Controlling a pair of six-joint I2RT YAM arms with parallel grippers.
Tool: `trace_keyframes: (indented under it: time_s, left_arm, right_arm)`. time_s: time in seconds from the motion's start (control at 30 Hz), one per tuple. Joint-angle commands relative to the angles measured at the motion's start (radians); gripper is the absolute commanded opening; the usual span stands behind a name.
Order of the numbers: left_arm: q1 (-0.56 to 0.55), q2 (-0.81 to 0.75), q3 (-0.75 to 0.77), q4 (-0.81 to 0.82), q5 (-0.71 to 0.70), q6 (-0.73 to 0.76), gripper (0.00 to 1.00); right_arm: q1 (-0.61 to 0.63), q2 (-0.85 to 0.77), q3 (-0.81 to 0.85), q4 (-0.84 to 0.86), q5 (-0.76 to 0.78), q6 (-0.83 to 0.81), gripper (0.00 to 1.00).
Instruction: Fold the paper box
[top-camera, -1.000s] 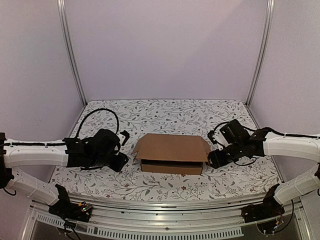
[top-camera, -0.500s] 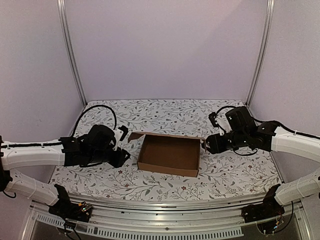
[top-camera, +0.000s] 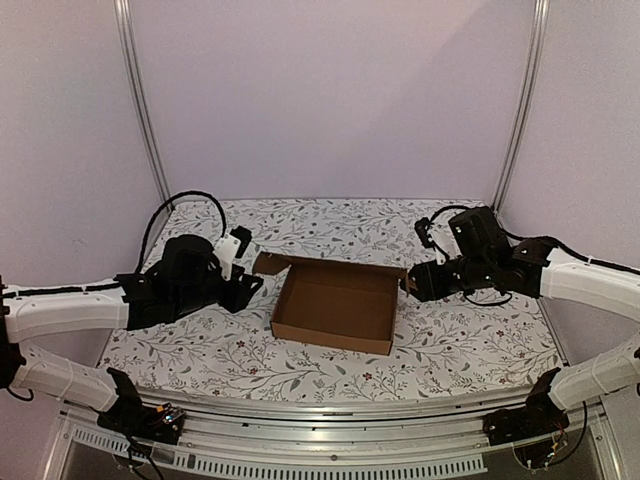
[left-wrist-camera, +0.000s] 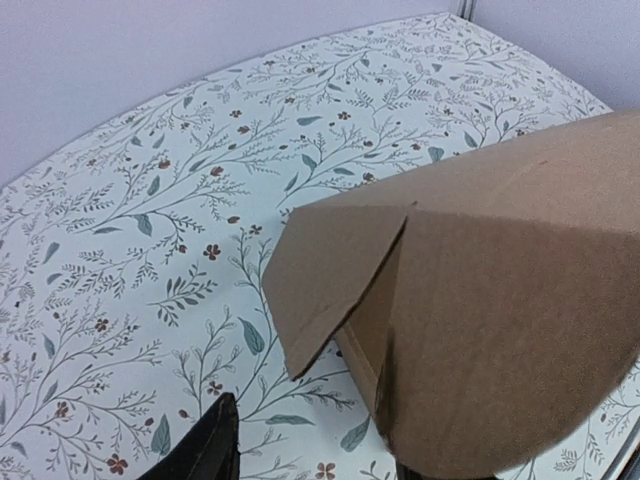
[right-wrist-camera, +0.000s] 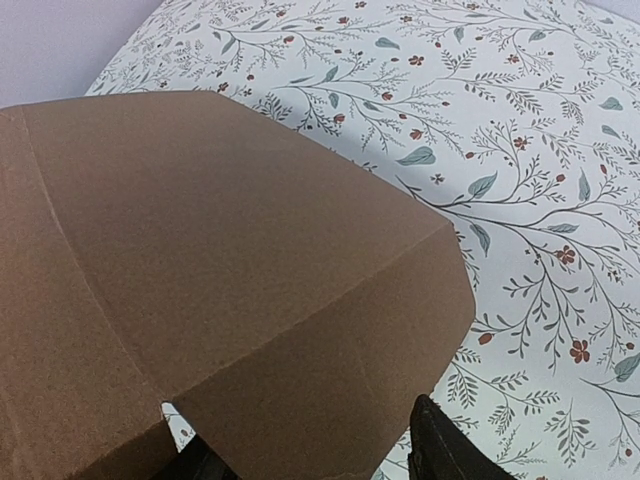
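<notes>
Cardboard paper box (top-camera: 335, 312) lies open mid-worktop (top-camera: 450, 350); left pincer (top-camera: 246, 288) and right pincer (top-camera: 407, 283) stand parted, gripping nothing. Likely next: folding the side flaps (top-camera: 270, 264) inward.

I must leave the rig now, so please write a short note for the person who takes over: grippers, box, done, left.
The left gripper is open, beside the loose left flap, not holding it.
The right gripper is open, the right flap between its fingers.
The paper box stands as an open tray on the table.
Done: walls up.
Left: fold flaps in, close.
</notes>
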Motion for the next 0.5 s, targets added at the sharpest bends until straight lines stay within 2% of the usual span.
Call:
trace_keyframes:
  time_s: [0.0,0.47]
  left_arm:
    - [0.059,-0.002,-0.066,0.156,0.075,0.070,0.52]
    - [0.088,0.047,-0.172,0.443,0.166,0.207,0.54]
  right_arm:
    - [0.004,-0.013,0.030,0.001,0.000,-0.008,0.55]
    - [0.004,-0.038,0.037,0.000,-0.023,-0.023,0.55]
